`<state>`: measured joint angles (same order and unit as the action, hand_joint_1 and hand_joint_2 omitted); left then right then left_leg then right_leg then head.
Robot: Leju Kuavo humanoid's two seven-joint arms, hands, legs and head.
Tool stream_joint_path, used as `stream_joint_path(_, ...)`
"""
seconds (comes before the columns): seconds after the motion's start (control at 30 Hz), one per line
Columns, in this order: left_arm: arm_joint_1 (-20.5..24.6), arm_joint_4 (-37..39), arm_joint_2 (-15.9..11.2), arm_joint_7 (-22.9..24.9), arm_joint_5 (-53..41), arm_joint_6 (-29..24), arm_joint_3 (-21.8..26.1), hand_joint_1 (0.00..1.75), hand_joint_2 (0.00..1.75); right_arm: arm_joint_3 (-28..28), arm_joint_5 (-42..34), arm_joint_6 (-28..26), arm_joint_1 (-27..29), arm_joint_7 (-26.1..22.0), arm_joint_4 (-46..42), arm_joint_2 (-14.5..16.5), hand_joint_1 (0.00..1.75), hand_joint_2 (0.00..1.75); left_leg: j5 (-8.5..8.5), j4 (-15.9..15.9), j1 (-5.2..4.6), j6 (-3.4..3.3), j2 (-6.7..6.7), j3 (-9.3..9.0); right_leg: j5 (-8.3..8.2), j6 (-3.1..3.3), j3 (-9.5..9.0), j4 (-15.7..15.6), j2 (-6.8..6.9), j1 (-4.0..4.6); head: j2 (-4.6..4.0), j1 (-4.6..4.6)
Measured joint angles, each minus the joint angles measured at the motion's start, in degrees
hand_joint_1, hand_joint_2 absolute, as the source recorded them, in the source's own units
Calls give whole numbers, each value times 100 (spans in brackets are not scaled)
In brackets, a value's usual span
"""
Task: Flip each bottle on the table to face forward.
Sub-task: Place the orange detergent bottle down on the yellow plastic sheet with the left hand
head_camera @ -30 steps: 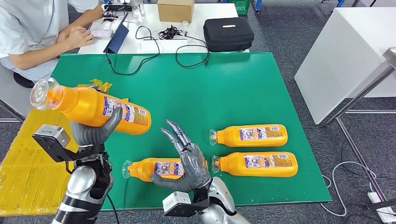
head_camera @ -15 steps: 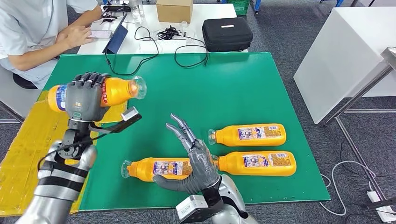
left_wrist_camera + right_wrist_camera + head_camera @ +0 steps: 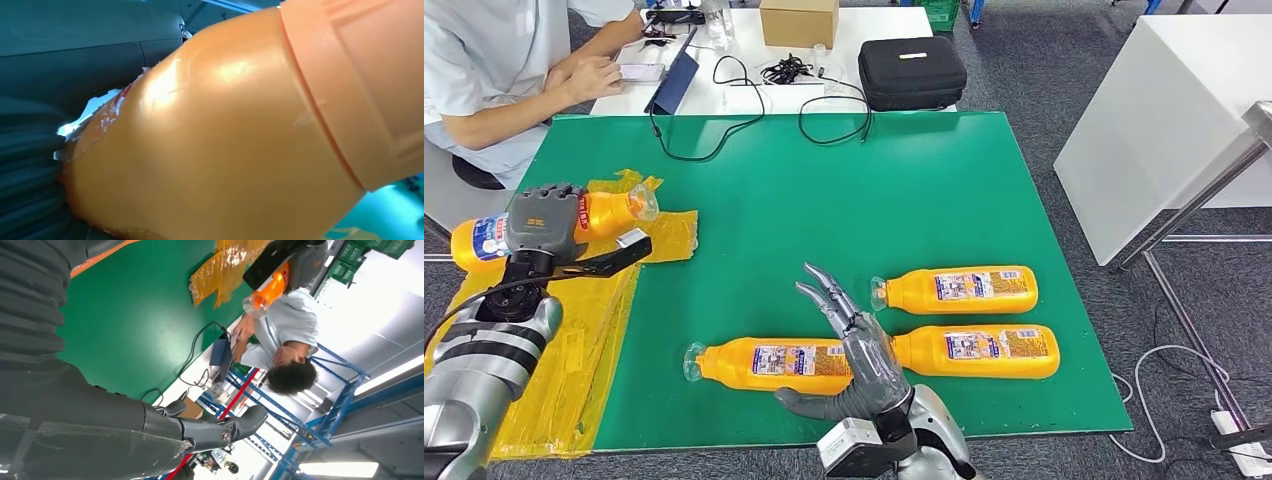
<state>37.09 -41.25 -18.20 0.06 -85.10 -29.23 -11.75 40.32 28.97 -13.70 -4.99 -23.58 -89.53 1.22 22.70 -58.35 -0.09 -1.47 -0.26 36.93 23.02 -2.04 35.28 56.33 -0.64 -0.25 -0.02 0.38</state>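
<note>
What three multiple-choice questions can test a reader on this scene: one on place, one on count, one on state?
1. Where is the held bottle?
A. over the yellow sheet
B. beside the black case
C. on the floor

2. How many bottles lie on the green mat?
A. one
B. three
C. five

3. How is the right hand?
A. gripping a bottle
B. open, fingers apart
C. holding a cable

Answers: 1 A, the left hand holds it above the yellow sheet. 2 B, three lie flat on the mat. 3 B, its fingers spread and hold nothing.
</note>
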Motion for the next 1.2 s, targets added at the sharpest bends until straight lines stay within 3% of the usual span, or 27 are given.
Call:
stream_joint_path(0.27,100,525,-38,-124,248,733,38,175,175,-10,141,124,-11,166,19,-4,0,175,-2,0,0,0,0,0,-3,2,-1,0,0,0,0,0)
stream_joint_path(0.3,100,573,-33,-179,306,822,39,168,175,-10,169,128,-16,195,26,-4,0,175,-2,0,0,0,0,0,-3,2,-1,0,0,1,0,0)
stream_joint_path(0.43,69,676,46,-562,737,1140,49,33,175,-10,388,163,-50,400,71,-4,0,175,-2,0,0,0,-1,0,-3,2,-1,0,0,0,0,0)
stream_joint_path(0.53,-58,662,225,-928,1283,1372,62,2,175,-6,736,212,-117,652,160,-9,0,175,-1,0,0,0,-2,0,-3,2,-2,-1,1,0,0,0)
stream_joint_path(0.73,-508,311,665,-1444,2594,1956,75,0,175,29,1067,293,-226,954,394,-52,0,175,0,0,-3,0,-5,1,-3,2,-4,-3,2,-1,0,1)
stream_joint_path(1.0,-978,-285,1008,-1478,3293,2295,-49,0,175,76,1344,489,-359,1422,638,-127,0,175,1,0,0,1,-9,-5,-3,2,-12,-2,3,1,0,-3)
stream_joint_path(1.2,-1429,-1099,1171,-1543,4541,2560,-82,0,175,85,1541,814,-527,1949,1027,-209,0,175,0,0,0,0,-10,-11,-3,2,-18,-2,3,0,0,-1)
